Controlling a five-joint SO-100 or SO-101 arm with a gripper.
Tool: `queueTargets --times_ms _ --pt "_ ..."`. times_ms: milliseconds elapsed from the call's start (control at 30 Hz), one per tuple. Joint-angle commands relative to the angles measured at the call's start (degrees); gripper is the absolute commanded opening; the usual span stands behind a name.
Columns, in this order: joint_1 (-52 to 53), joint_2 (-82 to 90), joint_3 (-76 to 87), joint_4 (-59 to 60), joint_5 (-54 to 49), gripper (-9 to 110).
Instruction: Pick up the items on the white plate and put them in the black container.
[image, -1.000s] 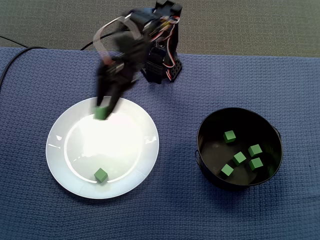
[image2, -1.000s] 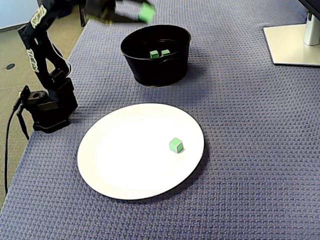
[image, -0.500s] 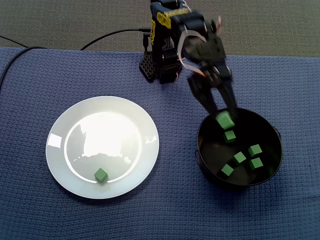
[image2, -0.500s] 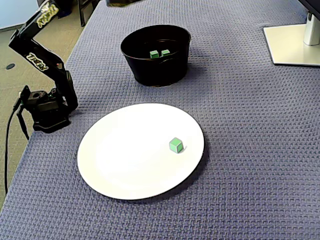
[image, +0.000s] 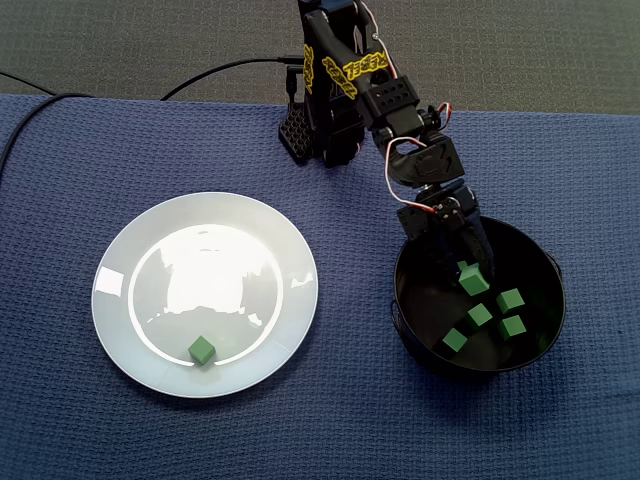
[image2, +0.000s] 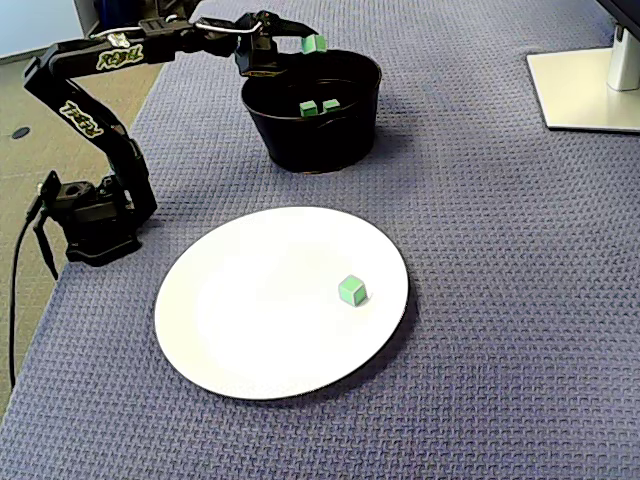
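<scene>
Reaching over black container (image2: 320, 140), pinching green cube (image2: 314, 43) in claw (image: 470, 275). Further past the rim than half a second ago.

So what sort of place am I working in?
Probably an office or lab desk: a blue woven cloth spread as work surface, a white flat stand base, likely a monitor's, nearby, and grey carpet beyond.

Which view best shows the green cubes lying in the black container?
A fixed view looking into the black container: five loose cubes show on its floor, and the end effector grips a sixth cube. In a fixed view from the side, its wall hides all but two.
</scene>
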Motion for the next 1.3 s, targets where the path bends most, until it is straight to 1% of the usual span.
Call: queueTargets --times_ms 0,167,267,300,400,533,633,800,900,1100,1267 --pt "-1.2 0.6 1.6 -4.7 0.4 0" --pt "-1.3 1.7 3.3 -4.4 0.7 6" --pt "-1.3 2.2 4.5 -3.0 -0.6 19" --pt "-1.2 2.3 4.6 -2.3 -1.1 20" --pt "-0.4 2.8 5.0 -1.1 -1.6 19" --pt "-0.1 4.1 5.4 0.6 -3.4 26" --pt "2.3 6.4 1.5 6.2 -5.3 31" --pt "11.4 9.7 -5.8 12.8 -9.1 33" --pt "19.6 9.6 -12.8 17.6 -10.7 34" --pt "39.6 3.8 -29.4 26.7 -4.8 33" --pt "51.4 -4.3 -42.2 38.0 -0.1 34"
